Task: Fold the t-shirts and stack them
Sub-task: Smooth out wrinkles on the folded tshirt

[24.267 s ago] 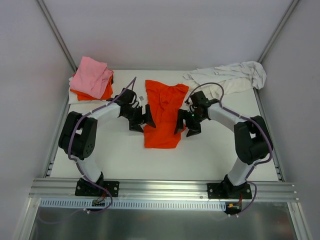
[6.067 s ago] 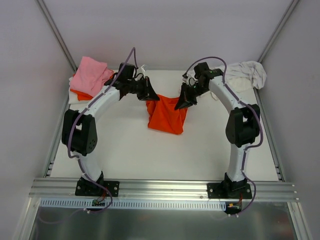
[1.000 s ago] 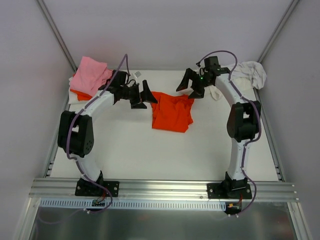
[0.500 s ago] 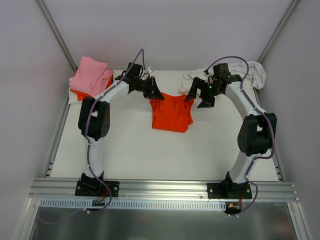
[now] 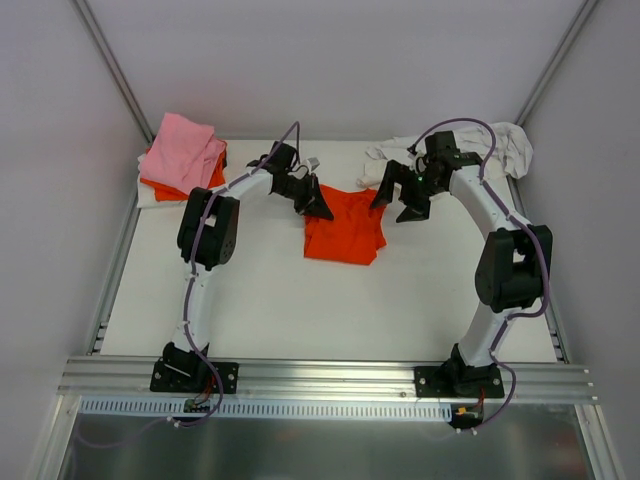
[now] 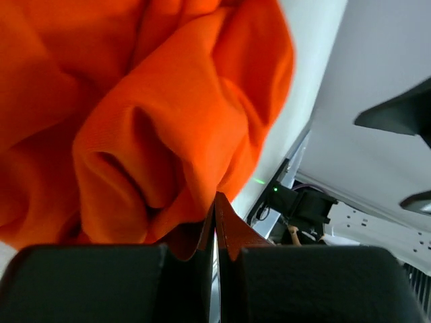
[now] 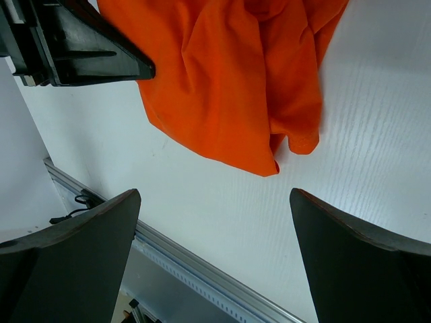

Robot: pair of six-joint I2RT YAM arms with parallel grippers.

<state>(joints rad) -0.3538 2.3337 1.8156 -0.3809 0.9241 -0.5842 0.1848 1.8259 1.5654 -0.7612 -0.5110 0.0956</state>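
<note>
The left claw (image 5: 318, 203) is pinching a bunched fold at the corner of the bright orange cloth t-shirt (image 5: 345, 232), with its jaws closed tight. The shirt is lying partly folded and rumpled on the white desk (image 5: 270, 300), spreading out to this claw's right. The right claw (image 5: 402, 200) is hanging wide open and empty just beyond the shirt's other side. Well to the left claw's left, a folded light pink t-shirt (image 5: 183, 150) is sitting on another orange one (image 5: 215, 184), so a stack is already begun. Just behind the right claw, a crumpled white t-shirt (image 5: 490, 145) is lying unfolded. By my judgement, this fold, its stacking and the white one are still waiting.
</note>
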